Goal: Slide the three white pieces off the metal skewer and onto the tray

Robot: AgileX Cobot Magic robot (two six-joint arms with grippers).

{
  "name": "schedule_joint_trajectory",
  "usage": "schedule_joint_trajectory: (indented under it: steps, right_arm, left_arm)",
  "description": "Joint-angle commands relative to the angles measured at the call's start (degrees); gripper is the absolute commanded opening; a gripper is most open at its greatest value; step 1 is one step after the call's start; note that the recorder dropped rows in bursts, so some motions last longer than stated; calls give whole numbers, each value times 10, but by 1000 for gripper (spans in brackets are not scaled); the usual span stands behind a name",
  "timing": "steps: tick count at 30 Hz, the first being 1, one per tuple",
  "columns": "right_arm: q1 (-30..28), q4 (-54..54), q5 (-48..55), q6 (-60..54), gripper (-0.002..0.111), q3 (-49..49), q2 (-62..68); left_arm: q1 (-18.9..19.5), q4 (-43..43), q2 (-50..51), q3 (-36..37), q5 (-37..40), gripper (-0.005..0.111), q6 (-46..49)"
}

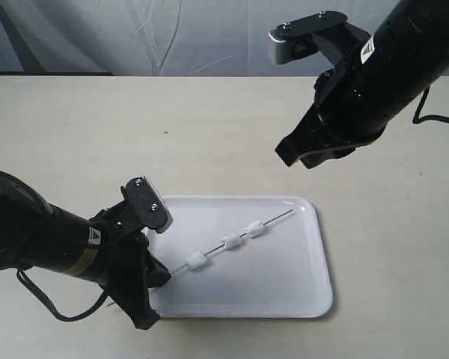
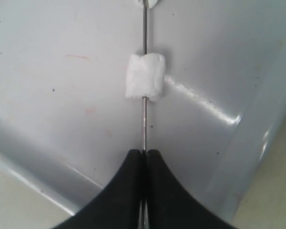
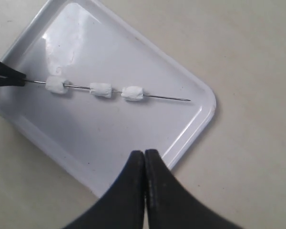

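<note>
Jaws of the left gripper point(image 1: 165, 275) pinch the near-left end of the thin grey metal skewer point(image 1: 277, 220), holding it over the flat white rectangular tray point(image 1: 284, 288) with its three soft white pieces point(image 1: 230, 241) still threaded on it; the right gripper point(image 1: 299, 155) hovers far right, jaws closed, empty.

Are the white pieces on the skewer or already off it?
On: all three white pieces are threaded on the metal skewer, over the tray.

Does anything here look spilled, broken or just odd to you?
Nothing stands out. The three white pieces sit spaced along the metal skewer, which looks straight and lies over the tray, pinched at one end by the left end effector. Only faint smudges mark the tray.
</note>
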Motion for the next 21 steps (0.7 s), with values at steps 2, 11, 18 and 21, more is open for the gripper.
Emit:
schedule_joint_trajectory:
  steps: [2,11,18,21]
  right_arm:
    - [1,14,-14,25,27,17,1]
    - [1,165,-195,46,43,157,-3]
    - [1,361,-345,25,43,204,-6]
    - [1,431,-355,-16,43,223,-6]
  left_arm:
    - [-3,-3,-3,-12,-17,0,-30]
    - [-3,-28,-103,7,-13,0,-146]
    - [-3,-61,-186,65,6,0,-151]
    - [-3,-63,-198,75,12,0,-167]
